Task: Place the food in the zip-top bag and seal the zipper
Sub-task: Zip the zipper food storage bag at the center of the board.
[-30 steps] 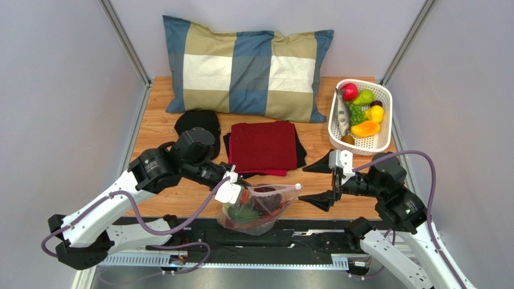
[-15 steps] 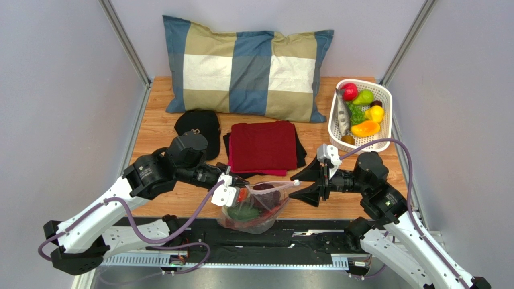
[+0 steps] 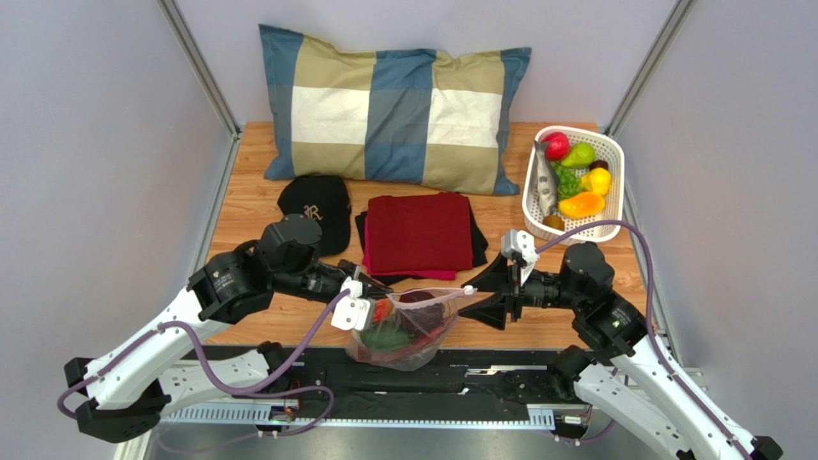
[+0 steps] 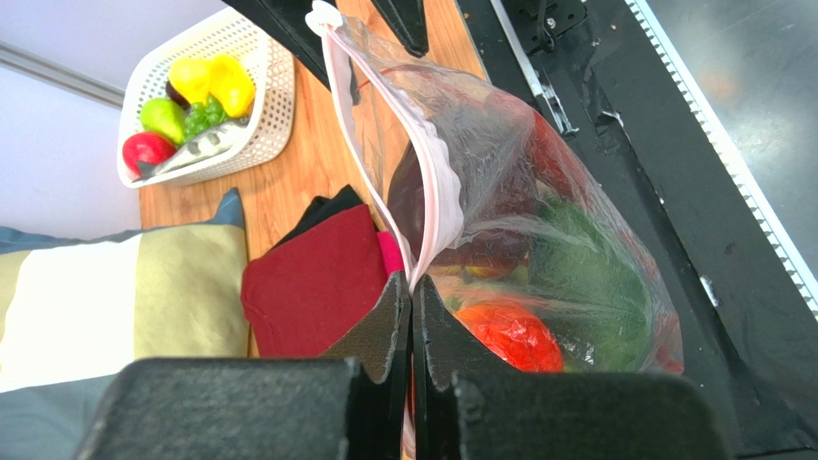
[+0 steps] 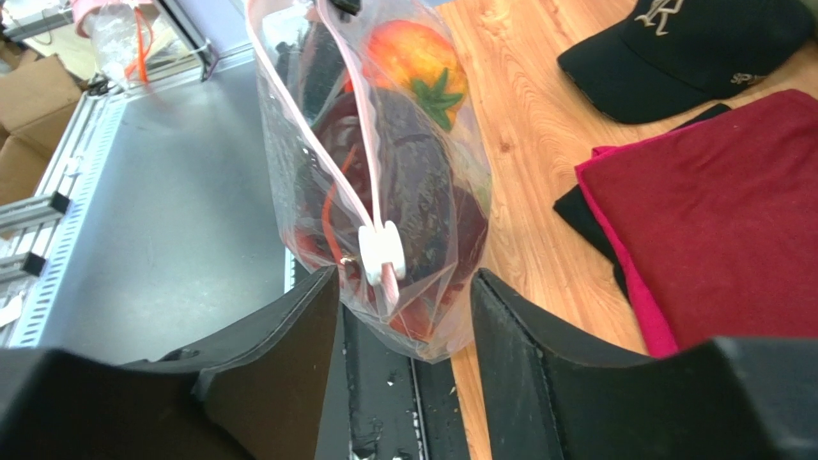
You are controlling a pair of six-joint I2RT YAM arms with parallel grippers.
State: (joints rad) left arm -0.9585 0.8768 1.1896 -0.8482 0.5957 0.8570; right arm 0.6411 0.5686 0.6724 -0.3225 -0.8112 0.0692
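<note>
The clear zip-top bag (image 3: 408, 331) hangs at the table's near edge, holding red, green and dark purple food (image 4: 586, 278). Its pink-white zipper (image 4: 427, 192) runs along the top, with a white slider (image 5: 381, 251) at the right end. My left gripper (image 3: 370, 292) is shut on the bag's left top corner (image 4: 413, 287). My right gripper (image 3: 490, 292) is open, its fingers (image 5: 288, 355) either side of the slider end, not closed on it. More food (image 3: 574, 177) lies in the white basket (image 3: 600, 230) at far right.
A folded red cloth (image 3: 418, 233) on a black one lies behind the bag. A black cap (image 3: 315, 201) lies left of it. A plaid pillow (image 3: 394, 105) fills the back. A black rail (image 3: 480, 379) runs below the table's near edge.
My right gripper has moved left from the table's right side up to the bag's slider end, staying open. My left gripper kept its hold on the bag's left corner.
</note>
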